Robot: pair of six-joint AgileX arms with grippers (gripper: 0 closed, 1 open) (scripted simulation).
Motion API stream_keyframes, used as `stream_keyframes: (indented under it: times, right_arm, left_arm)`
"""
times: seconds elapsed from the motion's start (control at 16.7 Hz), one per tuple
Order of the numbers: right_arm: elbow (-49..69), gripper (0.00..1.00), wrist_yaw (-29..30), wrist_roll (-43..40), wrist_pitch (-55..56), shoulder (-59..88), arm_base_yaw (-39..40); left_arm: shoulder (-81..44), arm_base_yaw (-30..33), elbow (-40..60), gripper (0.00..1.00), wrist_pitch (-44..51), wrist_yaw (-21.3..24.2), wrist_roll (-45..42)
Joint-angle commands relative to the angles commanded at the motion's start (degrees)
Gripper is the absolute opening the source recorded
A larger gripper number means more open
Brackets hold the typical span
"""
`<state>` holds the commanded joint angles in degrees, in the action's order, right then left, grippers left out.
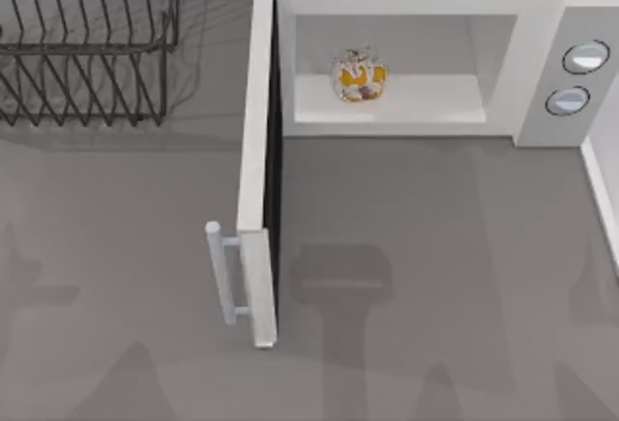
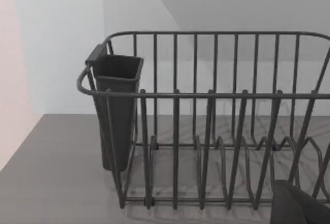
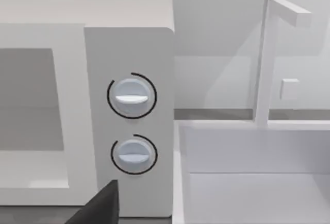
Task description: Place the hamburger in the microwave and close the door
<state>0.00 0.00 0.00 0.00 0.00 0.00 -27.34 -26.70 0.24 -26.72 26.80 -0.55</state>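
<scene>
Standing across the upper centre and upper right of the top view, the microwave (image 1: 416, 10) is the largest item, its pale cavity facing the lower edge of the frame. Its grey side panel with two round knobs (image 3: 131, 96) stands left of centre in the right wrist view.

The door (image 1: 257, 160) is swung fully open. Its long axis runs from the cavity's left edge at upper centre down toward lower centre, roughly square to the oven front. The hinge end sits at the top; the free end, with the bar handle (image 1: 224, 274), sits at lower centre-left. The handle projects toward the left of the frame, so the outer face looks toward the left arm's side.

A black wire rack (image 1: 87, 39) occupies the upper left, well apart from the door.

The hamburger (image 1: 358, 75) rests on the cavity floor, left of its middle, touching no wall. Placement appears done.

Judgement: closing the door remains. The free end must sweep rightward, and a push on the outer face from the left would suit the left arm. Grey arm shadows lie along the lower edge. Whether either gripper's fingers are apart or together, I cannot tell.
</scene>
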Motion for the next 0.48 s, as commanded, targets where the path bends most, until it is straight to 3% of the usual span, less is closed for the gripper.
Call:
stream_keyframes:
  times: [0.3,0.48]
  right_arm:
    - [0.0,1.00,0.0,0.0,0.0,0.0,0.0]
    - [0.0,1.00,0.0,0.0,0.0,0.0,0.0]
  left_arm:
    - [-0.1,0.2,0.2,0.00,-0.1,-0.2,0.0]
    - [-1.1,4.0,1.1,0.00,-0.2,-4.2,-0.1]
